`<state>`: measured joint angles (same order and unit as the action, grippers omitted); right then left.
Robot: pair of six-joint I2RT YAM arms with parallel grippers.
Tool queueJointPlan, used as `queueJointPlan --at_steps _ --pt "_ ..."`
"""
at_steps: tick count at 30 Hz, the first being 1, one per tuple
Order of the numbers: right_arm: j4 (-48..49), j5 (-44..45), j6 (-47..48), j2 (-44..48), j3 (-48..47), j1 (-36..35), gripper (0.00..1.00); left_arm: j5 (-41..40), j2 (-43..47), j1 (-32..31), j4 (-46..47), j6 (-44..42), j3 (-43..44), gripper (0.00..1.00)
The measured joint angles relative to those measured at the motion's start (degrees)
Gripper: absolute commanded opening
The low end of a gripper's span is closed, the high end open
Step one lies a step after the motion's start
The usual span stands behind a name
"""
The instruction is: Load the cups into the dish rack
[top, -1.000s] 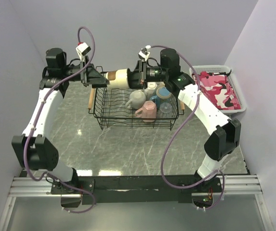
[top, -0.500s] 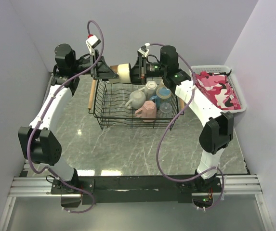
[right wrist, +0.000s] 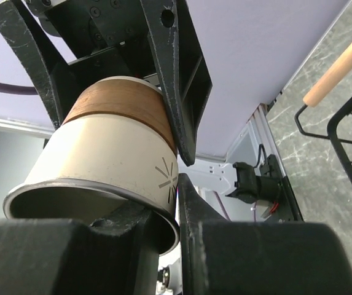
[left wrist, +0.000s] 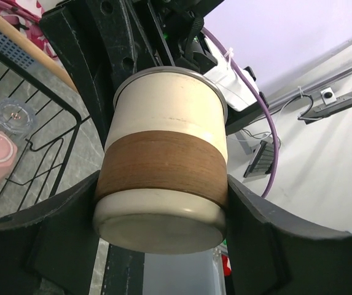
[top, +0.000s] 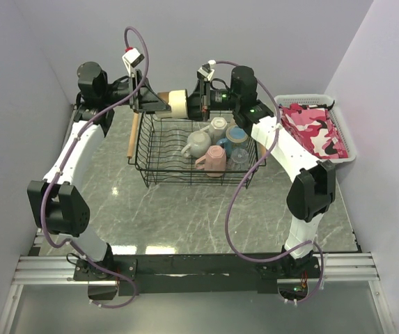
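The tan cup (top: 179,104) hangs on its side in the air over the 11 o'clock edge of the dish rack (top: 185,175), caught between 2 grippers in a handover. The right gripper (top: 191,106), reaching in from 3 o'clock, pinches the cup's rim with its jaws nearly together, 1 finger inside the mouth and 1 outside. What has just changed is on the other side: a second ago the left gripper (top: 167,104) stood wide at the cup's base, farther toward 9 o'clock and a little lower. Now the left arm has swung in and its jaws have narrowed around the cup. In the left wrist view both fingers (left wrist: 71,227) lie against the brown band, so the left gripper looks to have taken hold. The cup itself has shifted only slightly toward 12 o'clock. For the task, this means the cup is held from both ends and not yet in the rack. The next step is probably for the right gripper to let go so that the left can lower the cup in. The rack, sitting on the desk (top: 185,216), already holds a white mug (top: 198,144), a pink mug (top: 215,158), a blue mug (top: 237,133) and a clear glass (top: 239,156), all in its 3 o'clock half. The 9 o'clock half looks open.
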<state>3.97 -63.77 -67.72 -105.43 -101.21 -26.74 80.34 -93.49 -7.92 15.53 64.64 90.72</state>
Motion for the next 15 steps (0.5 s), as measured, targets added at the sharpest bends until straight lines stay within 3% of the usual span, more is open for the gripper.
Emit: queueJointPlan --at_steps 5,6,10,12,15 --pt "-0.68 1.68 0.98 0.52 1.66 0.28 0.71 1.6 -0.59 1.86 -0.79 -0.37 1.22 0.01" --pt "-1.4 2.32 1.62 0.74 2.32 0.74 0.97 2.38 -0.92 2.95 -0.79 -0.31 2.19 0.01" --pt "-5.99 3.82 5.51 3.76 7.54 3.93 1.0 3.19 -1.75 7.8 -2.03 -1.66 5.38 0.01" --pt "-9.22 4.63 7.58 6.08 10.99 6.16 1.0 2.8 -2.34 10.4 -6.93 -5.77 8.44 0.01" --pt "-13.9 6.62 10.1 10.73 15.23 9.51 1.0 -2.05 -6.58 12.26 -29.4 -23.74 21.24 0.01"
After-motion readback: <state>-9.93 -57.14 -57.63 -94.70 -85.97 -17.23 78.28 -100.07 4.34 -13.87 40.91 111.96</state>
